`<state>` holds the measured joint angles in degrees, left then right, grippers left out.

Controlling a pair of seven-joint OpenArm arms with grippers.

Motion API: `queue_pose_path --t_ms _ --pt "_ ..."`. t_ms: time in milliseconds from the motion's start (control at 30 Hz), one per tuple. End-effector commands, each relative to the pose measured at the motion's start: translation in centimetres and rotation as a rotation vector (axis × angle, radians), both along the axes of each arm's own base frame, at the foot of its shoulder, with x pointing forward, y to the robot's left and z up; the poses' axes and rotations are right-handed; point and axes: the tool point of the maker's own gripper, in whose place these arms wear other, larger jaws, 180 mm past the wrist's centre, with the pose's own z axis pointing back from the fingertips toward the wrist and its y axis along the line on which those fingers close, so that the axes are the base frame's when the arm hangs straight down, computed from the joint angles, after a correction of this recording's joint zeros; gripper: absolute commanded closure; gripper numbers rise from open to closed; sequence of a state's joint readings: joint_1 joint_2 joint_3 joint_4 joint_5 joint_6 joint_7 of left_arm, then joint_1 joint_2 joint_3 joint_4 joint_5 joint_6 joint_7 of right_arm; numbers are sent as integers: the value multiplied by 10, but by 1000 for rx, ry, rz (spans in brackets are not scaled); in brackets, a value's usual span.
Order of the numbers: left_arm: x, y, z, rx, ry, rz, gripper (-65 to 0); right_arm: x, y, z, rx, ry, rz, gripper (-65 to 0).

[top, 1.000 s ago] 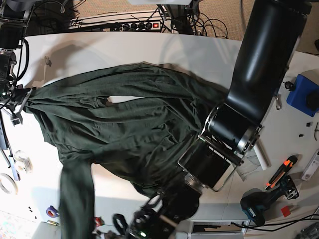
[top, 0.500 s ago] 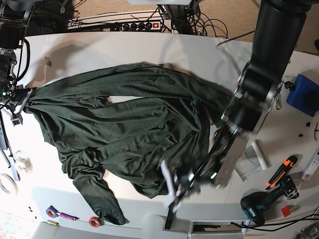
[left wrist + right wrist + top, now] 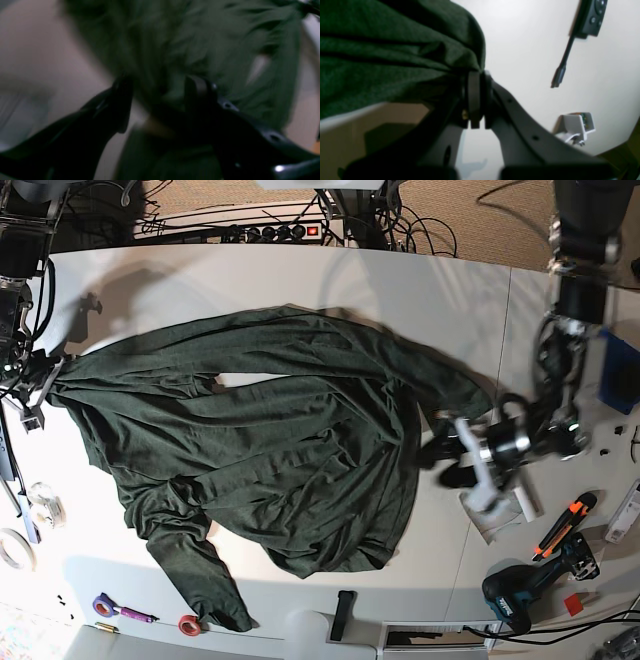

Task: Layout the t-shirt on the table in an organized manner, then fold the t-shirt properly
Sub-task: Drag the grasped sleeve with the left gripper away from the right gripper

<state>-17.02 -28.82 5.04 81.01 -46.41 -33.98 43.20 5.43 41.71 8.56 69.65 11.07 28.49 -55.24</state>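
Lying rumpled across the middle of the white bench [image 3: 400,300], the dark green t-shirt [image 3: 270,430] is reaching from the far-left edge to right of centre, with one sleeve [image 3: 195,575] trailing toward the near-left corner. At the left edge of the overhead view, the robot's right hand [image 3: 45,373] is gripping a bunched corner of the cloth; its wrist camera is showing the fingers [image 3: 473,97] pressed together on a fold of the green fabric, which is held up above the bench there. On the right of the scene, the robot's left hand [image 3: 447,464] is hovering just beside the shirt's right hem, its two dark fingers [image 3: 122,100] standing apart; the wrist view is too blurred to tell whether they are touching the cloth that is filling the frame beyond them. A white sheet-like item [image 3: 495,510] is lying under that arm. Clutter is ringing the work area: a power strip [image 3: 270,230] along the far edge, a blue box [image 3: 612,370] at the right, an orange-handled tool [image 3: 565,525] and a cordless drill [image 3: 520,595] near right, and tape rolls [image 3: 15,548] at the near left.
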Motion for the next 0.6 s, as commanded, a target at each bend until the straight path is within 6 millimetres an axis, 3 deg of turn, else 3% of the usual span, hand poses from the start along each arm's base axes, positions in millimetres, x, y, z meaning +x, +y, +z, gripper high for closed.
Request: queue_pose_path --t_ms 0,167,367,400,500,567 --pt "6 12 10 12 -35 26 -315 9 -11 21 -32 -44 -1 0" --pt "0 52 -32 178 14 170 -315 9 -11 21 -32 -44 -1 0" --pt "-25 54 -61 179 120 165 -313 9 -9 20 -15 -45 -4 0" --pt "-30 54 -65 183 134 159 -281 9 -9 20 -15 -45 -4 0" --pt "-45 55 -79 199 183 152 -32 9 -9 20 -15 -45 -4 0" --pt "-55 57 -88 222 224 143 0 9 -9 20 -16 -45 -4 0"
